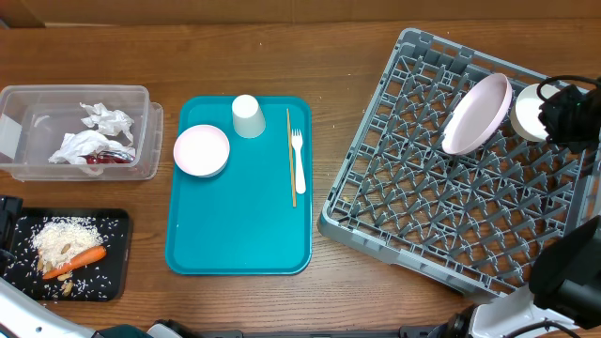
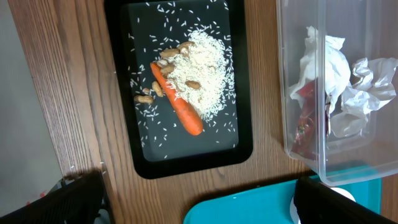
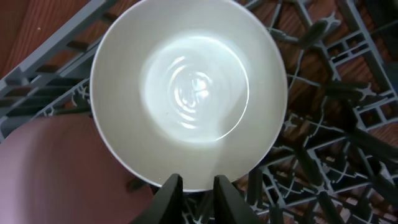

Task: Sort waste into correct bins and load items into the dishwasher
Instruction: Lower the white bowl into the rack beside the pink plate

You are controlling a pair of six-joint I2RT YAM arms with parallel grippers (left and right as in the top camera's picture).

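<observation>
A white bowl [image 3: 186, 87] stands on edge in the grey dishwasher rack [image 1: 423, 216] beside a pale pink plate [image 1: 477, 115]. My right gripper [image 3: 198, 183] is at the bowl's near rim, its fingers drawn close together with only a narrow gap and nothing clamped in it. My left gripper [image 2: 199, 199] is open and empty, well above the table near the black tray [image 2: 242, 149]. The black tray holds rice and a carrot piece [image 2: 177, 106]. In the clear tub [image 1: 75, 90] lie white napkins [image 1: 94, 136] and a red wrapper [image 1: 108, 158].
On the teal tray [image 1: 239, 225] sit a small pale bowl [image 1: 201, 150], an upturned white cup [image 1: 248, 115], a wooden stick [image 1: 290, 155] and a white fork [image 1: 299, 160]. Bare wooden table separates the teal tray from the rack.
</observation>
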